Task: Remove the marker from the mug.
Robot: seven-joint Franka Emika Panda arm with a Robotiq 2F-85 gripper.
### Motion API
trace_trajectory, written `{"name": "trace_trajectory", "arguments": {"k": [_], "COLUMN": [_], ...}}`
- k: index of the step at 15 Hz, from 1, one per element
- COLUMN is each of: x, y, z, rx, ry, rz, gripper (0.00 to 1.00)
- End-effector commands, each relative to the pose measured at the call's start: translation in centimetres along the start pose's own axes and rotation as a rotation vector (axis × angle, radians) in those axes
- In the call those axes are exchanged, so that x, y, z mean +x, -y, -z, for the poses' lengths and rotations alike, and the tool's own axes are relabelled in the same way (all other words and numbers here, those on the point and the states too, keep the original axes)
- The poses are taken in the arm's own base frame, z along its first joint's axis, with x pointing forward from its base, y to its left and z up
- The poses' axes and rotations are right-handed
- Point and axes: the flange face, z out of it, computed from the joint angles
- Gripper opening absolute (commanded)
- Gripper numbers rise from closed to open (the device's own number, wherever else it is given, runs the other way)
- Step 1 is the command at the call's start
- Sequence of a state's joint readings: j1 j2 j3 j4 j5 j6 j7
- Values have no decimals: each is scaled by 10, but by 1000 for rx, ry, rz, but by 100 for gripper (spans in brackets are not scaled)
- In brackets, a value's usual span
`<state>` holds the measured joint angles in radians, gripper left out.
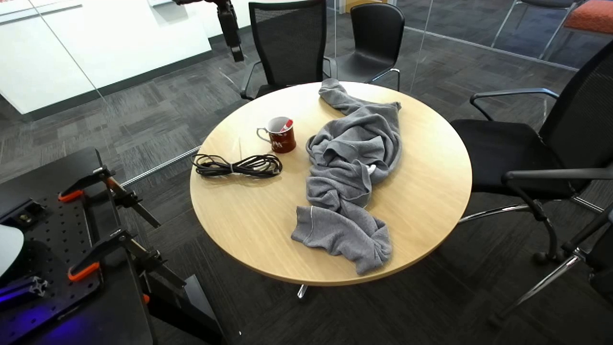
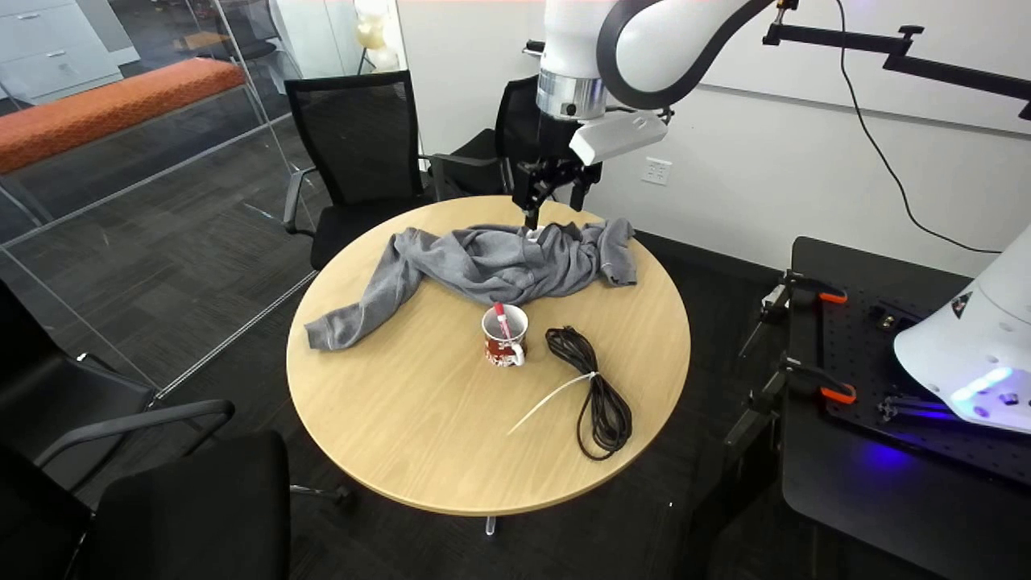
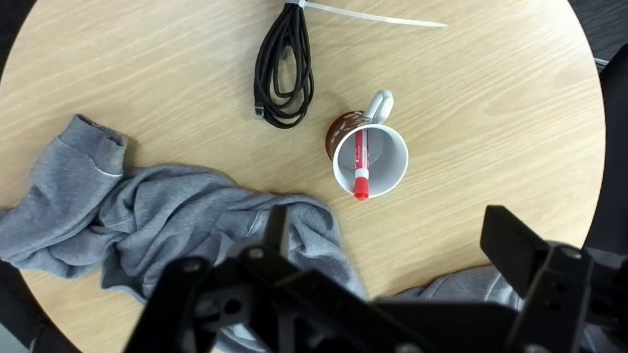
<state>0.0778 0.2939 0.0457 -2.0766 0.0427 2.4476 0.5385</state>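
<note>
Marker [image 3: 362, 157] leans in the mug [image 3: 388, 159], to the far side of my gripper [image 3: 387, 228] in the wrist view; its axis runs near-far, my spread, empty jaws left-right.

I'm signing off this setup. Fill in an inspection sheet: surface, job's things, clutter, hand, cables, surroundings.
Surface: round table, pale wood-look top.
Job's things: marker leaning inside the mug, red cap uppermost, not yet removed; mug upright.
Clutter: grey garment crumpled across the table, apart from the mug.
Hand: open, apart from marker and mug; in its grasp, nothing seen.
Cables: coiled black cable beside the mug, not touching it, bound by a white tie; hanging cable in front of the white wall.
Surroundings: black chairs around the table; clamps on the edge of a black bench that carries the robot's base.
</note>
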Motion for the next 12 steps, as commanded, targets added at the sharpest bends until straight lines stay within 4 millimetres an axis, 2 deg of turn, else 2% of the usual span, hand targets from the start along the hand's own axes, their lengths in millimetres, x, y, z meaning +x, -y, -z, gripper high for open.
{"name": "trace_trajectory", "arguments": {"k": [1, 8, 9, 12], "x": [6, -8, -10, -13], "y": [21, 51, 42, 48], "z": [-20, -73, -65, -79], "rx": [-26, -77, -51, -64], "ry": [-11, 49, 55, 66], "rz": [-33, -87, -64, -71], "gripper": [100, 100, 100, 100]}}
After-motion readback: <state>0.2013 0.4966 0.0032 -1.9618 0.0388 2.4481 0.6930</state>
